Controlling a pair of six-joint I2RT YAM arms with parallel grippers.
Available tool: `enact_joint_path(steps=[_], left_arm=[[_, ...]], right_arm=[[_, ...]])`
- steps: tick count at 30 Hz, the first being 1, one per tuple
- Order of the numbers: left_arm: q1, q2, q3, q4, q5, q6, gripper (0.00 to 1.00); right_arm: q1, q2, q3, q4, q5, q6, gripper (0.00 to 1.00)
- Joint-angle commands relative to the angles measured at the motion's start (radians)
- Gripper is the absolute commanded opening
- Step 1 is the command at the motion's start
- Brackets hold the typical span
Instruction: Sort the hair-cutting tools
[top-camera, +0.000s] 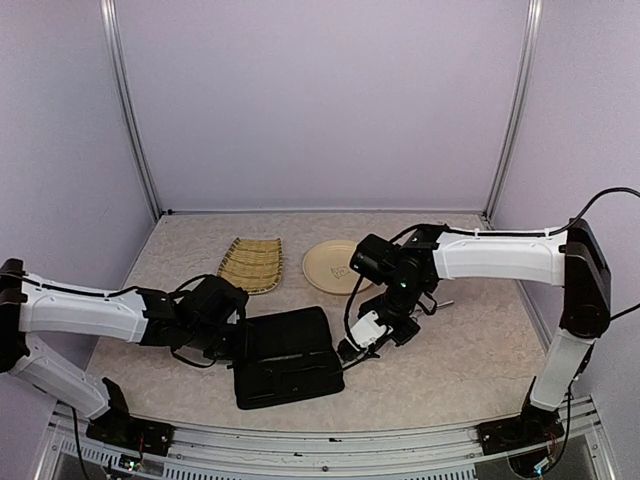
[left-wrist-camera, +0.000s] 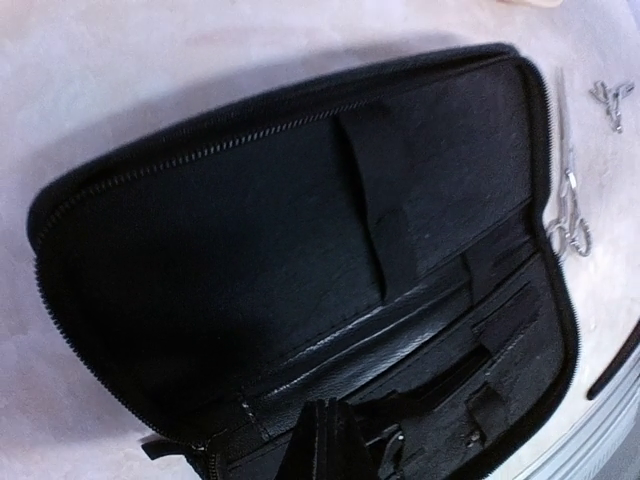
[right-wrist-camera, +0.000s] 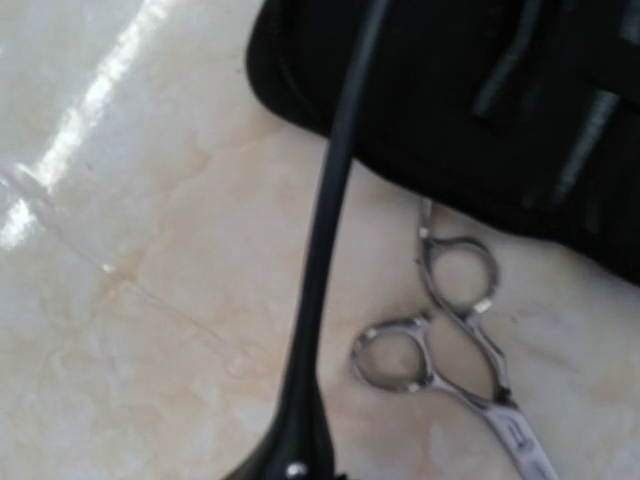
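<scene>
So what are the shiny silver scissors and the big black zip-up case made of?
The slim silver scissors look like polished metal, probably steel: they gleam, with bright glints on the finger rings. The black rectangular zip case seems to be soft fabric with a dull, matte lining. Its inner pockets look like leather or imitation leather, with a slight sheen.

Soft even light from above on my desk (top-camera: 450, 370), soft shadow fringing the black case (left-wrist-camera: 250, 250), its interior dim with detail lost, bright glare streak in my right wrist view, scissors (right-wrist-camera: 487, 345) there blurred
</scene>
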Motion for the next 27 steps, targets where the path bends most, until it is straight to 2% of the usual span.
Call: enact_joint_path(steps=[1, 4, 8, 9, 12, 19, 24, 27], left_arm=[[-0.004, -0.12, 0.021, -0.039, -0.1, 0.003, 0.02], [0.003, -0.19, -0.014, -0.043, -0.156, -0.021, 0.1], [0.049, -0.258, -0.065, -0.028, -0.201, -0.061, 0.41], [0.067, -0.267, -0.076, -0.029, -0.209, -0.067, 0.46], [0.101, -0.282, -0.109, -0.018, -0.217, -0.073, 0.53], [0.14, -0.237, -0.163, 0.089, -0.11, -0.034, 0.51], [0.154, -0.215, -0.185, 0.143, -0.071, -0.028, 0.33], [0.161, -0.208, -0.191, 0.148, -0.063, -0.027, 0.29]], right_arm=[[0.033, 0.054, 0.056, -0.058, 0.026, -0.025, 0.0], [0.048, 0.098, 0.098, -0.074, 0.01, -0.008, 0.0], [0.06, 0.142, 0.122, -0.081, 0.001, 0.005, 0.0], [0.06, 0.151, 0.124, -0.082, 0.001, 0.007, 0.0], [0.064, 0.176, 0.139, -0.083, 0.001, 0.015, 0.0], [0.067, 0.21, 0.173, -0.085, 0.0, 0.026, 0.0], [0.067, 0.232, 0.191, -0.085, -0.014, 0.041, 0.0], [0.067, 0.239, 0.188, -0.076, -0.006, 0.048, 0.0]])
